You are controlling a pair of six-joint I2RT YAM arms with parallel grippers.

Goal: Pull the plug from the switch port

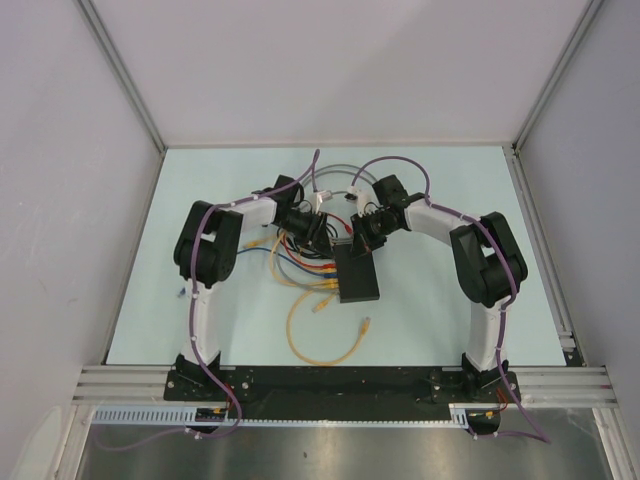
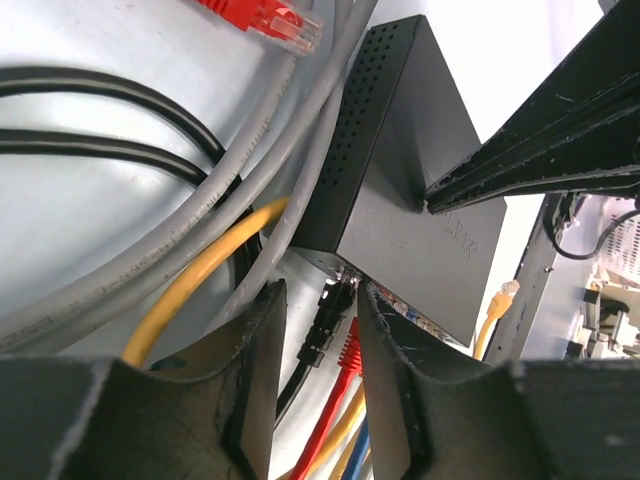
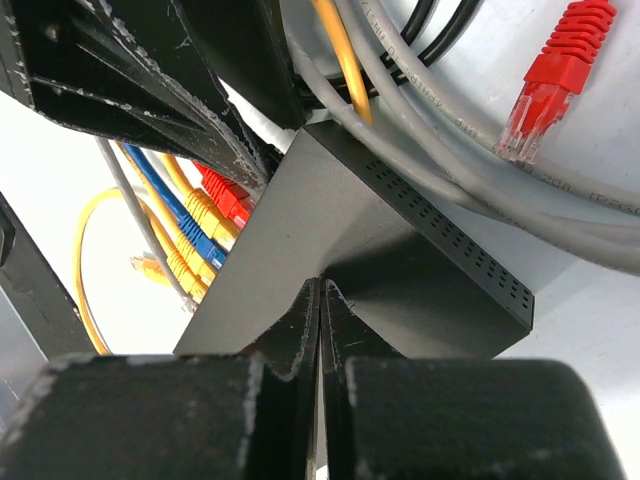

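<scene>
The matte-black switch (image 1: 357, 275) lies mid-table with its sockets facing the left arm; it also shows in the left wrist view (image 2: 400, 170) and the right wrist view (image 3: 330, 230). Red (image 3: 225, 195), yellow and blue plugs sit in its ports. My left gripper (image 2: 320, 295) is open at the port edge, and a black plug (image 2: 328, 315) in the end port lies between its fingers, with a red plug (image 2: 350, 348) by the right finger. My right gripper (image 3: 321, 285) is shut, its tips pressed down on the switch's top face. In the top view the left gripper (image 1: 322, 232) and the right gripper (image 1: 357, 235) meet at the switch's far end.
Grey cables (image 2: 200, 200), black cables (image 2: 110, 110) and a yellow cable (image 2: 200, 275) crowd the space beside the switch. A loose red plug (image 3: 545, 80) lies on the table. A yellow cable loop (image 1: 320, 340) lies in front of the switch.
</scene>
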